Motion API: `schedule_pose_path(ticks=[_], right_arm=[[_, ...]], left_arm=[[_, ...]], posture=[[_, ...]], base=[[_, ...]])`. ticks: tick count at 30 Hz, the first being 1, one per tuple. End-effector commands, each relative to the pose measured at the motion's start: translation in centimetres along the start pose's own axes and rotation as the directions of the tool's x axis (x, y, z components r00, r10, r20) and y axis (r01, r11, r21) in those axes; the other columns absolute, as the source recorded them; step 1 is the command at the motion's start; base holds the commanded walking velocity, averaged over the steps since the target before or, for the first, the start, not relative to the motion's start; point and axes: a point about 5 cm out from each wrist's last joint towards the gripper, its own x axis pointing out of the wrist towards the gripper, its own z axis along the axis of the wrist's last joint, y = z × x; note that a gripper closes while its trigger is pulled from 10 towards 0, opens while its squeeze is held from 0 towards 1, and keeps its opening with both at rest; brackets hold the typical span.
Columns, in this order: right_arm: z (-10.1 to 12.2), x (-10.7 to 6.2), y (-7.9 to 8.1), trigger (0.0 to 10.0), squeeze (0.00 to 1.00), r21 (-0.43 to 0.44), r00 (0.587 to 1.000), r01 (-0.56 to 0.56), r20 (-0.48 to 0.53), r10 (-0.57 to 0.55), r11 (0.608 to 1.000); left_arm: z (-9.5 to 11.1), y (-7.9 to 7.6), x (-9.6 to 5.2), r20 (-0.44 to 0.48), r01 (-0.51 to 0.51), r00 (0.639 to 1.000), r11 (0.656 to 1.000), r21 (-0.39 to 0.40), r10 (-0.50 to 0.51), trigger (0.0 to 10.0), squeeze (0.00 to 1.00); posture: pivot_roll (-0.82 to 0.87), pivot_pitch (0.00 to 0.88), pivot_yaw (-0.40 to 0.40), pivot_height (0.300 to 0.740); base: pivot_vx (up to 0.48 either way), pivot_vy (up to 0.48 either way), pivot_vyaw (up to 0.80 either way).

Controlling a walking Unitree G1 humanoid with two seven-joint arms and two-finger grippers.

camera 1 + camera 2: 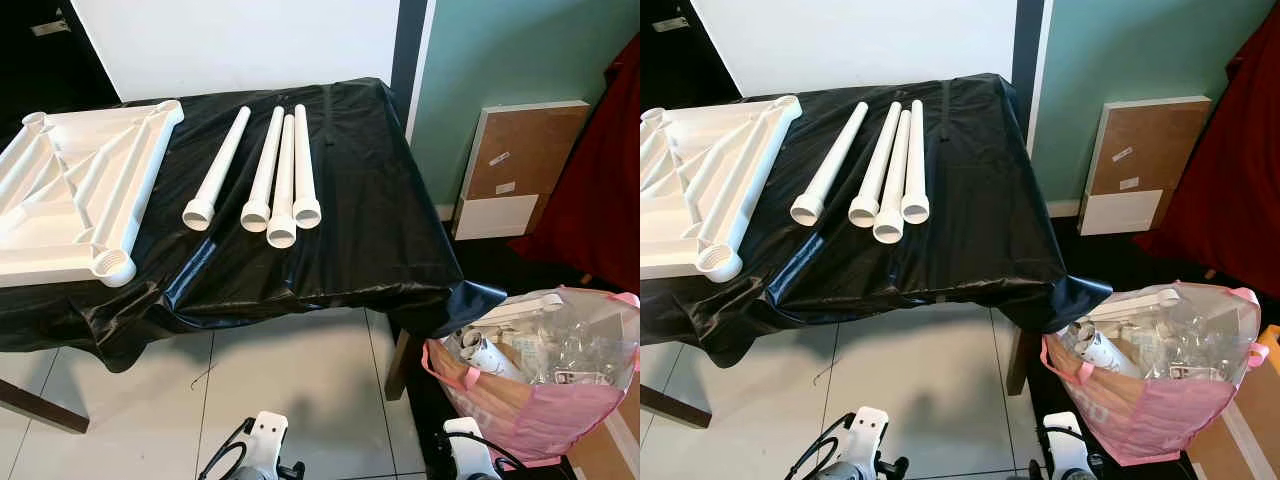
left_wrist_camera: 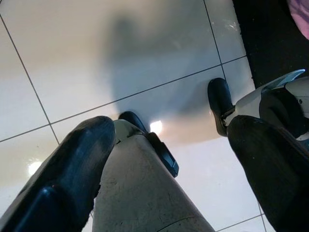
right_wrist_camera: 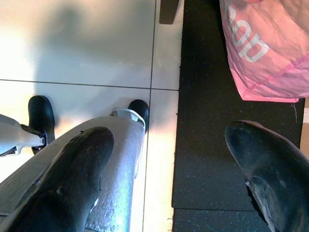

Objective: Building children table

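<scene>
Far left: a white moulded plastic tabletop [image 1: 75, 195] lay upside down on the surface [image 1: 350, 200], which was draped in a glossy black sheet; one threaded corner socket [image 1: 113, 266] sat near the front edge.
Centre: four white plastic tube legs [image 1: 270, 175] lay side by side just right of the tabletop, open ends toward the robot; the leftmost [image 1: 216, 169] lay a little apart, the other three close together.
Right of the surface: a flat brown-and-white board [image 1: 520, 165] leaned on the green wall.
Lower right: a pink plastic bag [image 1: 530, 385] of packaging stood on a dark mat, close to the surface's corner.
Left gripper [image 2: 169, 169]: hung low over the pale floor tiles, fingers well apart, holding nothing.
Right gripper [image 3: 169, 179]: hung low near the bag, fingers wide apart, empty.
</scene>
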Motion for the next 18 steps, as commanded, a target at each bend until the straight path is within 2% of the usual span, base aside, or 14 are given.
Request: schedule_pose_path(ticks=[1,8,18], right_arm=[[-1.67,-0.38,0.26,10.0,0.00,-0.033,0.997,-0.046,-0.056,0.044,0.998],[-1.52,-0.35,0.18,10.0,0.00,-0.034,0.998,-0.048,-0.053,0.046,0.998],[-1.12,-0.23,0.09,10.0,0.00,-0.057,0.998,-0.049,-0.048,0.046,0.997]], left_arm=[[0.43,1.35,-0.32,0.009,0.030,0.999,0.984,0.176,-0.032,10.0,0.00],[0.26,0.92,-0.25,0.010,0.031,0.999,0.988,0.154,-0.033,10.0,0.00],[0.59,1.25,-0.26,0.018,0.027,0.999,0.993,0.115,-0.029,10.0,0.00]], posture=[[-0.18,0.000,0.109,0.740],[-0.18,0.000,0.105,0.740],[-0.17,0.000,0.099,0.740]], base=[[0.000,0.000,0.00],[0.000,0.000,0.00],[0.000,0.000,0.00]])
